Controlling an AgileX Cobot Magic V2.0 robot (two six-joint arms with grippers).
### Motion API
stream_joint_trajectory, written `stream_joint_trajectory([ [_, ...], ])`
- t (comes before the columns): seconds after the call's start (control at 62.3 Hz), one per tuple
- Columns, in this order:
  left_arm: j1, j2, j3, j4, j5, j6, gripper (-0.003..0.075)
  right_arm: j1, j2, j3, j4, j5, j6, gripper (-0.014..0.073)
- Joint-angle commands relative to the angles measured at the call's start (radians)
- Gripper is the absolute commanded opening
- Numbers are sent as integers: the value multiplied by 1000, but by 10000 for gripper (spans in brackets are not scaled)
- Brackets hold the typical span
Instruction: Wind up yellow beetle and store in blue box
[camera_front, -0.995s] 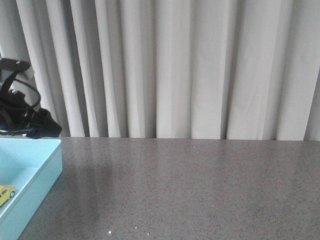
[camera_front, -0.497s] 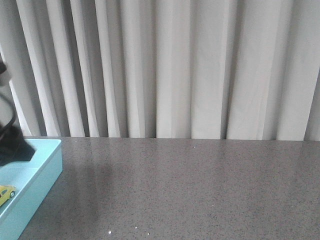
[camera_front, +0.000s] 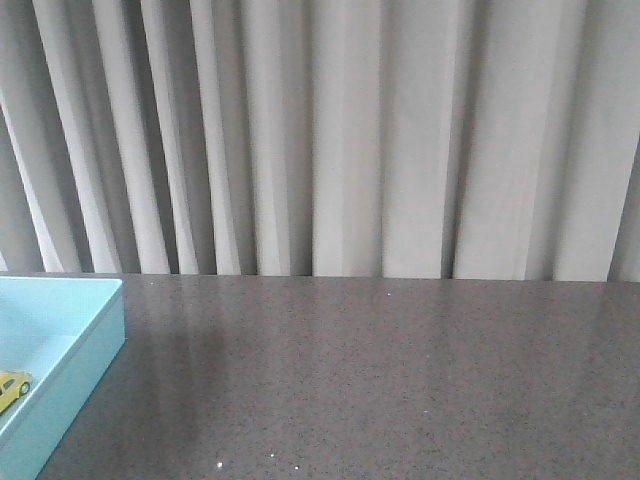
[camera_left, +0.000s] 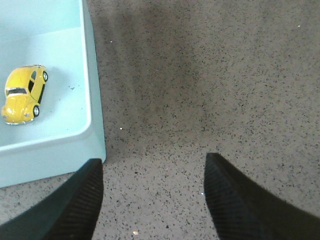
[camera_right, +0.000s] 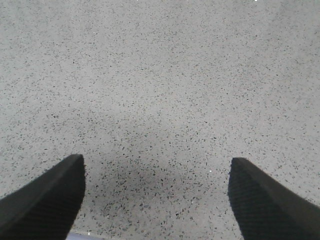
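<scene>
The yellow beetle (camera_front: 12, 385) sits on the floor of the blue box (camera_front: 95, 345) at the front view's left edge. In the left wrist view the beetle (camera_left: 24, 94) stands on its wheels inside the box (camera_left: 90, 100), near one corner. My left gripper (camera_left: 154, 172) is open and empty, above bare table just outside that box corner. My right gripper (camera_right: 156, 172) is open and empty over bare speckled table. Neither gripper shows in the front view.
The grey speckled table (camera_front: 380, 380) runs back to a white pleated curtain (camera_front: 350, 140). The box takes up the near left corner.
The left arm, seen at the far left above the box a second ago, has drawn out of the front view. The beetle and box have not moved.
</scene>
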Motion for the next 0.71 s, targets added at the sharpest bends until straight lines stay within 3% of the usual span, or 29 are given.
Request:
stream_joint_trajectory([
  [0.0,-4,-78,68,-11,-145,-48,423,-1,6,-27,-4,-62,-1,579],
  [0.144,-4,-143,159,-10,-222,-55,409,-1,6,-27,-3,-61,-1,566],
  [0.257,-4,-158,196,-11,-250,-60,344,-1,6,-27,-3,-61,-1,498],
  [0.561,-4,-157,199,-11,-251,-60,99,-1,6,-27,1,-53,-1,125],
  [0.69,-4,-157,199,-11,-251,-60,33,-1,6,-27,1,-47,-1,-12],
])
